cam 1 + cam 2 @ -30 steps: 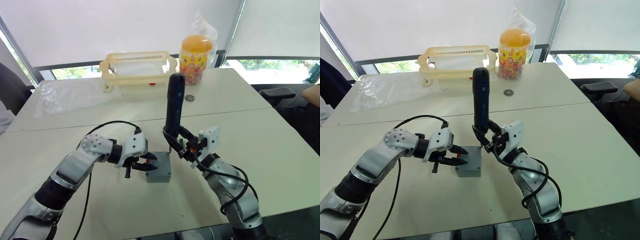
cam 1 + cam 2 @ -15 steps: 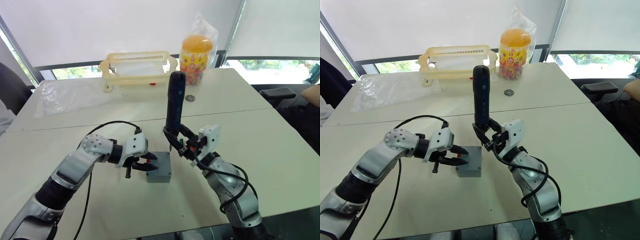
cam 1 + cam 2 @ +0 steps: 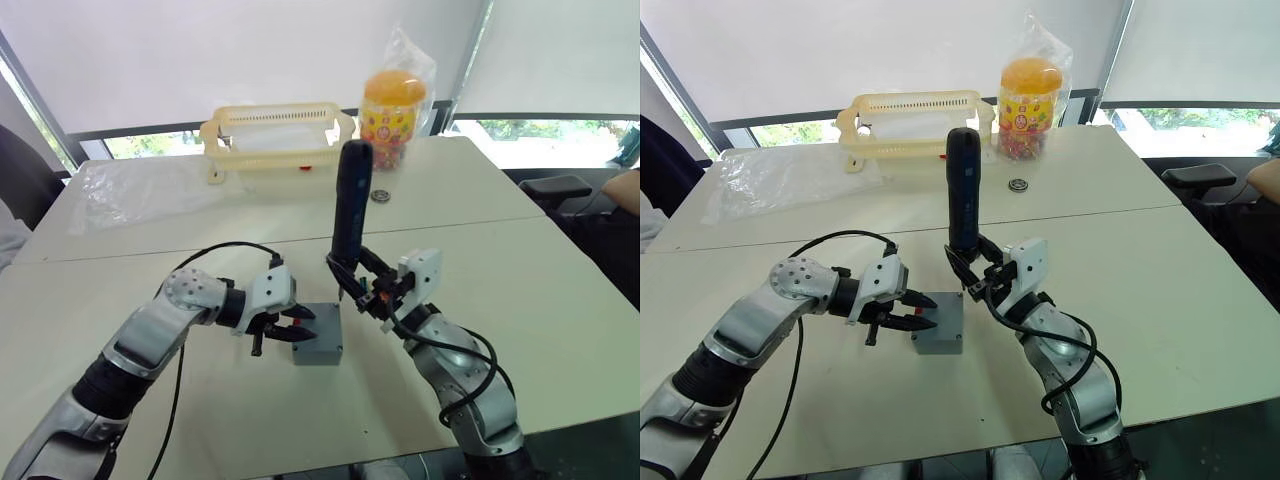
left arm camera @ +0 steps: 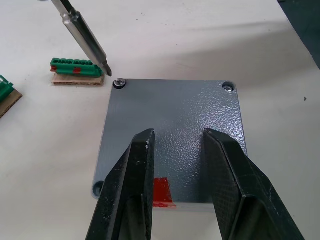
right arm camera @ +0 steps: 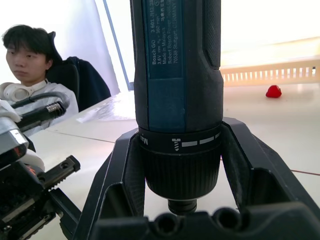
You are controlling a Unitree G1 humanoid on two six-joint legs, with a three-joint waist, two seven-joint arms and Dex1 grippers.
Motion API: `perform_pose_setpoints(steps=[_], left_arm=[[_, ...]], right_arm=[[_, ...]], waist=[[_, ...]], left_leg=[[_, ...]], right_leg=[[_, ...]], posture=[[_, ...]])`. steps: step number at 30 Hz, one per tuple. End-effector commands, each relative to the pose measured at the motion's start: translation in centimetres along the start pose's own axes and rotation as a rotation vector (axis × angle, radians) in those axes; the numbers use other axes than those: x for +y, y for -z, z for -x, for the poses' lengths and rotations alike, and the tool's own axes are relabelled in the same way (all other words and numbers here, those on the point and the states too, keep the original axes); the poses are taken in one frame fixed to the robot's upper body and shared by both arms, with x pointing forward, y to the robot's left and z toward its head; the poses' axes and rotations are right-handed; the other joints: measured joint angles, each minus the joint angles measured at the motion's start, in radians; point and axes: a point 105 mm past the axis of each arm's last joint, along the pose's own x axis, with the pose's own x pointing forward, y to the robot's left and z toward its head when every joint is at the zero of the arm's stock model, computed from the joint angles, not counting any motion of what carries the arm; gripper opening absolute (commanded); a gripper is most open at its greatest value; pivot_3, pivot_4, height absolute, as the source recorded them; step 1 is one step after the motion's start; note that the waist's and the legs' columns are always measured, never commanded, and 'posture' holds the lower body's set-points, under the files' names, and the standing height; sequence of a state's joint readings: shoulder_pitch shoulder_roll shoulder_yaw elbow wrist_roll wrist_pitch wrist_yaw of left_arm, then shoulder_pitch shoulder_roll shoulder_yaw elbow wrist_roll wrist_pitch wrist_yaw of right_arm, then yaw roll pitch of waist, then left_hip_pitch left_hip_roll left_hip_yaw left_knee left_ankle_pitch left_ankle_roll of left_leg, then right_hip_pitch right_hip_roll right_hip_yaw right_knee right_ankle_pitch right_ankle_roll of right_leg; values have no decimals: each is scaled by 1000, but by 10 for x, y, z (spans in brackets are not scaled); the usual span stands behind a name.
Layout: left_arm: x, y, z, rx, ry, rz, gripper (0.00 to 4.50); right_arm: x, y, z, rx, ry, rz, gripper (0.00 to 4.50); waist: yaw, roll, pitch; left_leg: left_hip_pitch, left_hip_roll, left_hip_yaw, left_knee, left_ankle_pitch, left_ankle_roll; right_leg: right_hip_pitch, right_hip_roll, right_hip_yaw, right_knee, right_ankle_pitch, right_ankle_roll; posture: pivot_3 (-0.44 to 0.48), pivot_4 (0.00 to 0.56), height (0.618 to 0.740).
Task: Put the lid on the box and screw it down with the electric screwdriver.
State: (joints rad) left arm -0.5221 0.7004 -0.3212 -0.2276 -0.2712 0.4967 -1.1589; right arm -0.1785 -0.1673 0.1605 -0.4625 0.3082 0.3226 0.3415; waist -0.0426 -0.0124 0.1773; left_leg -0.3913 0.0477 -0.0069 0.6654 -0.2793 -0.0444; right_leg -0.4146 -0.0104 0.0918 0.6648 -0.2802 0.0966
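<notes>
While the left claw (image 4: 177, 165), fingers apart, steadies the lid (image 4: 172, 130), the right claw (image 3: 362, 285), clamped on the electric screwdriver (image 3: 348, 205), should seat the bit squarely in the far right corner screw.

Speckled grey square plastic lid (image 4: 175, 135) with red mark at one edge. Dark black-blue cylindrical electric screwdriver (image 3: 349, 205), white lettering. Green ribbed rectangular piece (image 4: 76, 66) on brown card. Pale yellow slotted plastic basket (image 3: 277, 134). Off-white counter (image 3: 560, 290).

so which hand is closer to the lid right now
Left. The left hand hovers right over the lid, fingers open. The right hand is beside it, gripping the electric screwdriver upright, bit near one corner screw.
</notes>
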Motion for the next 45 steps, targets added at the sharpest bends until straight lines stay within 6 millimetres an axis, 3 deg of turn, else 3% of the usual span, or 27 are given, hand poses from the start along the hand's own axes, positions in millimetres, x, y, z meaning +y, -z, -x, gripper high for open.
perform_pose_setpoints(steps=[1, 32, 45], left_arm=[[-4, 19, -5, 61, 13, 60, 1498], [-3, 7, -5, 58, 8, 56, 1498], [-1, 20, -10, 70, 8, 73, 1498]], right_arm=[[12, -28, -1, -112, -37, 14, 1721], [9, -14, 3, -70, -24, 36, 1721], [9, 13, 5, -29, -40, 98, 1721]], waist=[[0, 0, 0], [0, 0, 0], [0, -1, -1]], left_leg=[[0, 0, 0, 0, 0, 0], [0, 0, 0, 0, 0, 0], [1, 0, 0, 0, 0, 0]], right_leg=[[0, 0, 0, 0, 0, 0], [0, 0, 0, 0, 0, 0], [2, 0, 0, -1, -2, -2]], posture=[[0, 150, 740], [0, 150, 740], [0, 150, 740]])
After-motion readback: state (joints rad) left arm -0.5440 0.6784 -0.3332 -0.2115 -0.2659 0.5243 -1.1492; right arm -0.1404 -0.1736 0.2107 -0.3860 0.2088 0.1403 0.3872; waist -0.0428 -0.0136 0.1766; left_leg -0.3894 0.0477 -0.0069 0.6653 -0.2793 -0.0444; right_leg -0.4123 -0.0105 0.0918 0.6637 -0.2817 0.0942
